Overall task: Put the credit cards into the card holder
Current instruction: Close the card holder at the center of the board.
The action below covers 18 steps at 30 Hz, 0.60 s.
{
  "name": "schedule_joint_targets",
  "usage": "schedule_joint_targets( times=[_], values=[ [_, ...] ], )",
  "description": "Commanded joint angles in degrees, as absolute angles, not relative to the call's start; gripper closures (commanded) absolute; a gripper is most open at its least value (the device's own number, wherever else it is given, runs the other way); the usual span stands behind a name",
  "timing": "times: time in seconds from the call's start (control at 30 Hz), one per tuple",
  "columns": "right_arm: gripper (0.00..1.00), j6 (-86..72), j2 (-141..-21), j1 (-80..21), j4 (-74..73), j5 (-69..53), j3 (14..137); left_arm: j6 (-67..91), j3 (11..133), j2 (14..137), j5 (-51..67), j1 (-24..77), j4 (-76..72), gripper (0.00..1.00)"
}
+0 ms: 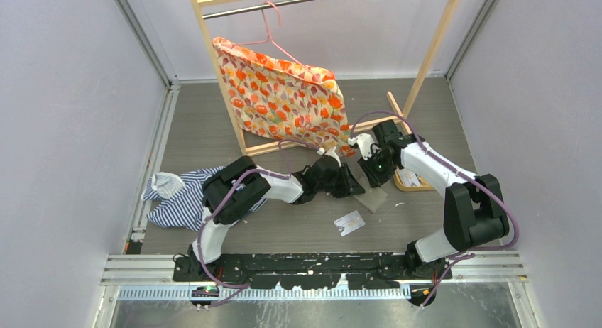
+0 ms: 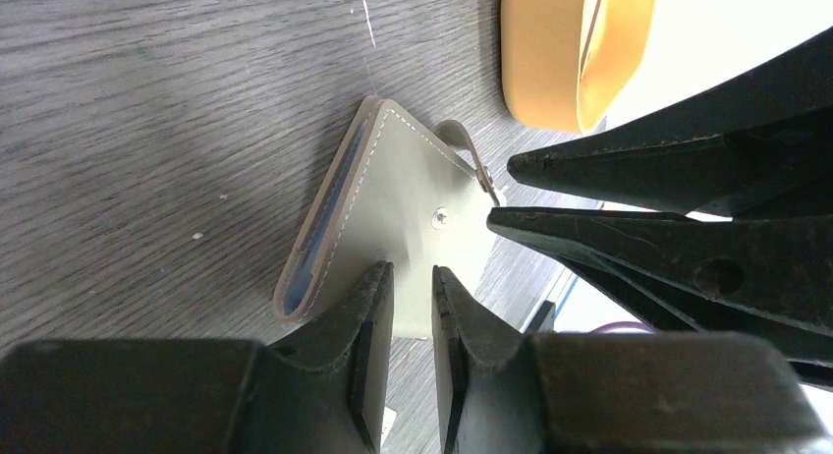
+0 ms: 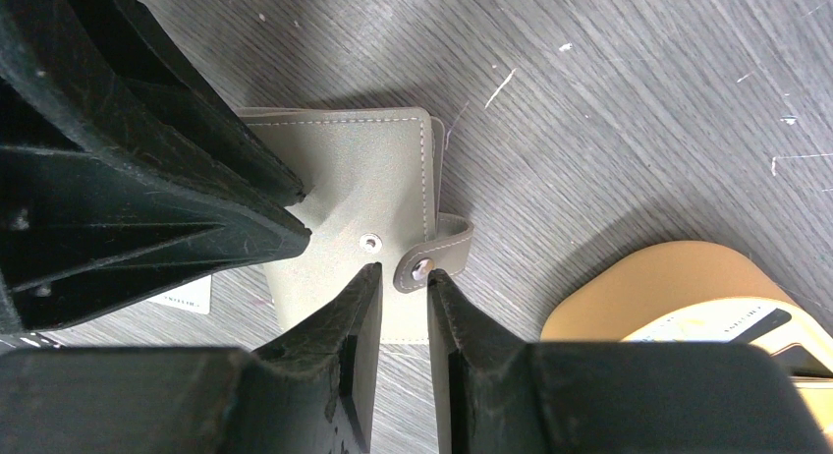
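The taupe card holder (image 1: 374, 199) lies folded on the table between both grippers. It also shows in the left wrist view (image 2: 403, 203) and the right wrist view (image 3: 344, 179). Its snap tab (image 3: 432, 253) is undone and curls up. My right gripper (image 3: 401, 272) is open by a narrow gap, with the tab's end at its tips. My left gripper (image 2: 413, 277) is also narrowly open and empty, just over the holder's cover. One white card (image 1: 349, 223) lies on the table nearer the arms. Other cards (image 3: 727, 321) lie in the tan tray (image 3: 668, 277).
The oval wooden tray (image 1: 410, 180) sits just right of the holder. A wooden clothes rack with a floral garment (image 1: 284, 97) on a pink hanger stands at the back. A striped cloth (image 1: 177, 197) lies at the left.
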<state>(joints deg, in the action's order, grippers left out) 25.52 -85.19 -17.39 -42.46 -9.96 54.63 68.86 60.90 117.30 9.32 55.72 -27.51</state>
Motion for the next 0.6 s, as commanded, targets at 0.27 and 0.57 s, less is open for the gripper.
schedule_joint_targets(
  times=[0.27,0.57],
  values=[
    [0.76,26.2,-86.3,-17.5,-41.8,-8.5,55.2,68.3,59.1,119.0,9.0,55.3,-25.1,0.77],
    [0.99,26.1,-85.7,-17.6,-42.1,-9.2,55.4,68.3,59.1,119.0,9.0,55.3,-25.1,0.77]
  ],
)
